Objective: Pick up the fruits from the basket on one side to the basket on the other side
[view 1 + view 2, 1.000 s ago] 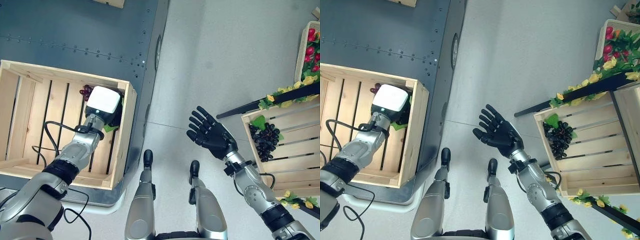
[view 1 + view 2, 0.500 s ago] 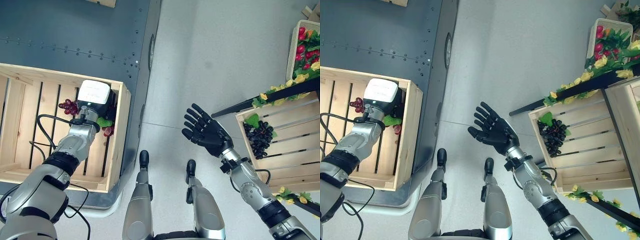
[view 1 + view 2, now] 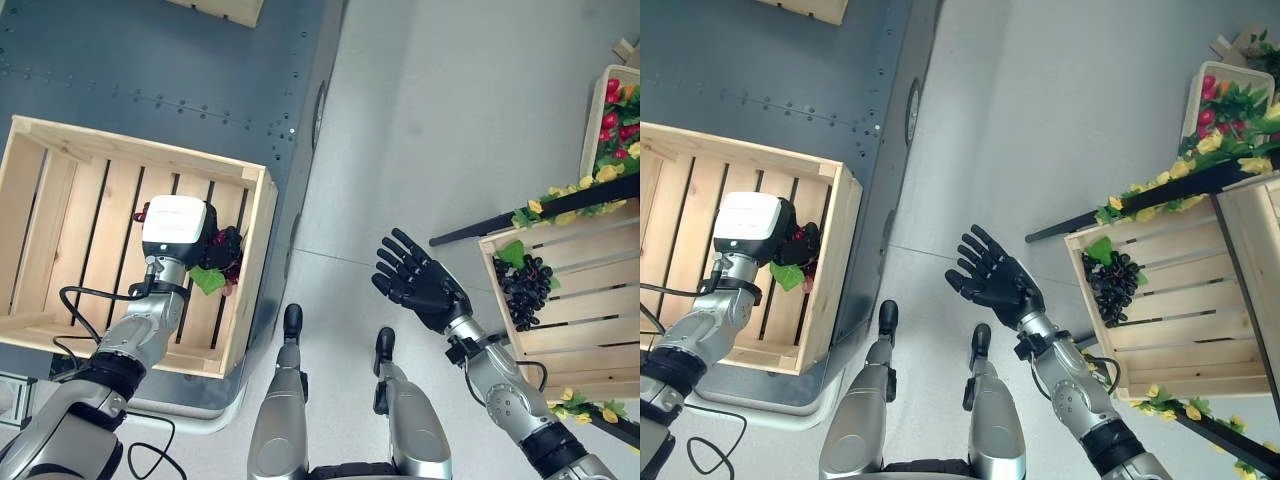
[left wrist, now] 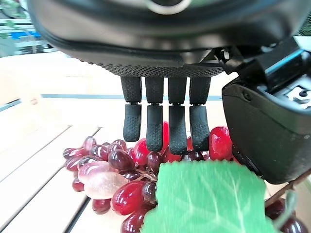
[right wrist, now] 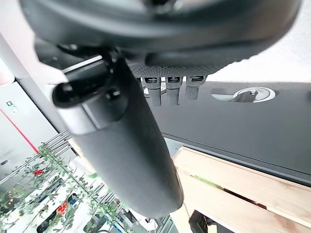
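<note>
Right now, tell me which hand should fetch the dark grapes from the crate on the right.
The right hand. It hangs open and empty over the floor, beside the crate holding the dark grapes. The left hand is busy across the aisle at the red grapes in the other crate.

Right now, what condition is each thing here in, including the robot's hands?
Left robot hand: fingers bent down over the red grapes.
Red grapes: lying loose, low inside the left crate.
Left crate: slatted floor mostly bare.
Right robot hand: open, fingers spread, holding nothing, above the floor.
Black grapes: lying in the right crate.
Right crate: holding the black grapes.
</note>
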Controlling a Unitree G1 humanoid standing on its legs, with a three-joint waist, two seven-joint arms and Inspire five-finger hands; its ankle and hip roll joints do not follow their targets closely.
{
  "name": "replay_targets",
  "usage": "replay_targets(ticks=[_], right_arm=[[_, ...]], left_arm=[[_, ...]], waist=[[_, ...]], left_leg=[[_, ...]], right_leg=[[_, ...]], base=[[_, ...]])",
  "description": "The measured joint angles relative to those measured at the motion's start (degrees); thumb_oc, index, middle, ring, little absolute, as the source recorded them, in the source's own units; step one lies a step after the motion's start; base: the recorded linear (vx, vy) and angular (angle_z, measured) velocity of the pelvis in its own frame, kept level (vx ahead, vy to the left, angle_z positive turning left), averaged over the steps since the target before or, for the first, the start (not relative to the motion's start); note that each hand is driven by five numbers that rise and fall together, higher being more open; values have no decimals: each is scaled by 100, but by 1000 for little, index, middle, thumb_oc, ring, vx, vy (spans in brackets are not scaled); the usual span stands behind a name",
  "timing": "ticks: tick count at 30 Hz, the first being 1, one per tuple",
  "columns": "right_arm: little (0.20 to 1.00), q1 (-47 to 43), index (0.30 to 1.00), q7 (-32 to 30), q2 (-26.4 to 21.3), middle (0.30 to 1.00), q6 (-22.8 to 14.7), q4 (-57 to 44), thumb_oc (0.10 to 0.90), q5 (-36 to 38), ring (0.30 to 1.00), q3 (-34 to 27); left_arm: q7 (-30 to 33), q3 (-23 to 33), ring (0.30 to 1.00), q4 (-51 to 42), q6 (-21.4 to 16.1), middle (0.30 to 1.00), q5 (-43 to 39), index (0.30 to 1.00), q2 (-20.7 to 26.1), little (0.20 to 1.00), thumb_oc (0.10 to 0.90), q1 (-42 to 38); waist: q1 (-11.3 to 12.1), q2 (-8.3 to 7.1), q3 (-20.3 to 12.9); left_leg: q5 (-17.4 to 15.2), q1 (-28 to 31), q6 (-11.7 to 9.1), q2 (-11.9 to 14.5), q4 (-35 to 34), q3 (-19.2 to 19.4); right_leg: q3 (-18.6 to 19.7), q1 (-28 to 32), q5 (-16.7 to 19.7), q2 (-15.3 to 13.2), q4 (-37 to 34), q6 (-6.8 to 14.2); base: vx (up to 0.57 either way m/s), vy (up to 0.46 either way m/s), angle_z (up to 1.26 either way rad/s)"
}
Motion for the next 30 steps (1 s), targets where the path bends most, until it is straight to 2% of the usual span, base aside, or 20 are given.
replay_targets(ticks=[9, 10, 11, 12, 13, 24, 30], right_arm=[[900, 40, 900, 1, 79, 900, 1, -11, 800, 0, 900, -47], [900, 46, 900, 1, 79, 900, 1, -14, 800, 0, 900, -49], [900, 46, 900, 1, 79, 900, 1, -14, 800, 0, 900, -49], [900, 45, 900, 1, 85, 900, 1, -21, 800, 0, 900, -47], [900, 44, 900, 1, 85, 900, 1, -31, 800, 0, 900, -47], [900, 50, 900, 1, 80, 900, 0, -127, 800, 1, 900, -56], [900, 49, 900, 1, 80, 900, 0, -127, 800, 0, 900, -82]], left_arm=[[39, 275, 300, -77, 45, 300, -173, 300, -2, 300, 400, 273], [55, 300, 413, -83, 45, 413, -176, 413, -2, 413, 475, 280], [70, 304, 493, -82, 45, 493, -184, 493, -2, 493, 529, 283], [121, 316, 858, -98, 50, 858, -258, 858, -3, 858, 772, 314], [156, 320, 900, -101, 53, 900, -315, 900, -3, 900, 800, 341], [611, 437, 900, -119, 49, 900, -383, 900, -3, 900, 800, 591], [991, 547, 900, -129, -355, 900, -575, 900, -3, 900, 800, 653]], waist=[[97, 56, 8], [121, 56, 8], [134, 57, 9], [149, 57, 9], [152, 57, 9], [190, 58, 9], [203, 59, 9]], left_leg=[[3, 1, -3, -6, -86, -7], [4, 1, -3, -6, -94, -6], [4, 1, -3, -6, -96, -6], [4, 2, -3, -8, -95, -4], [4, 5, -2, -8, -95, -5], [6, 53, -4, -7, -100, -8], [6, 50, -4, -7, -114, -7]], right_leg=[[-39, 17, -1, 0, -68, -3], [-54, 31, -1, 2, -93, -3], [-59, 35, -3, 2, -96, -5], [-78, 46, -6, 2, -96, -8], [-106, 63, -9, 2, -97, -11], [-123, 124, -15, 4, -100, -12], [-125, 119, -17, 4, -106, -13]], base=[[1, -1, 0], [3, -3, 4], [6, -5, 6], [10, -3, 7], [10, -2, 8], [1, 0, 1], [0, 0, 0]])
